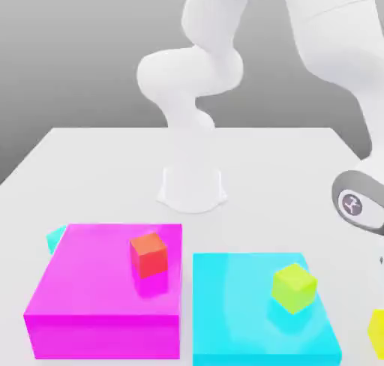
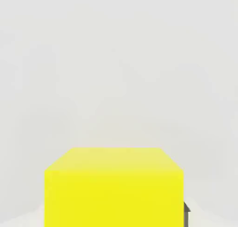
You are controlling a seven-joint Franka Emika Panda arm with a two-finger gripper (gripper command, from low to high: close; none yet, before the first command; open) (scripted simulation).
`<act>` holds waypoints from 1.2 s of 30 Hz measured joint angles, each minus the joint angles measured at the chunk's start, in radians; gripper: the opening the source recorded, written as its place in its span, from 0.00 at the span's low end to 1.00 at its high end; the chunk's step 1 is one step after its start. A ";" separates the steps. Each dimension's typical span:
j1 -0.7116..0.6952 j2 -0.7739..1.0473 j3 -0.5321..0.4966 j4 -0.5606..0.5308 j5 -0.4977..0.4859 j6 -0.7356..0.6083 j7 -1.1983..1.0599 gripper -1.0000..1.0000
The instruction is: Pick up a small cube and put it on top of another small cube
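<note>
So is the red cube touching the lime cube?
Apart. In the exterior view the red cube sits on the magenta block, while the lime cube sits on the separate cyan block, with clear space between them.

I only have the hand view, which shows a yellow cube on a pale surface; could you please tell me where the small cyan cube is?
Observer: In the exterior view, the small cyan cube peeks out at the far left, mostly hidden behind the back corner of a magenta block.
Operator: Thank you. Where does the yellow cube sit relative to it?
Observer: The yellow cube is on the table at the exterior view's right edge, with the magenta block and a large cyan block lying between the two.
Operator: Is anything resting on those blocks?
Observer: Yes, a red cube stands on the magenta block and a lime cube on the large cyan block.
</note>
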State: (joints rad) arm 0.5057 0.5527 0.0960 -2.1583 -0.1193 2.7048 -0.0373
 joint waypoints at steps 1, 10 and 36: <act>-0.003 -0.024 0.004 -0.005 0.004 -0.019 -0.003 0.00; -0.153 -0.250 -0.109 -0.101 -0.001 -0.151 -0.094 0.00; -0.853 -0.741 -0.698 -0.712 -0.102 0.003 -0.620 0.00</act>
State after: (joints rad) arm -0.3469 -0.1885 -0.6018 -2.8702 -0.2210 2.7075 -0.6577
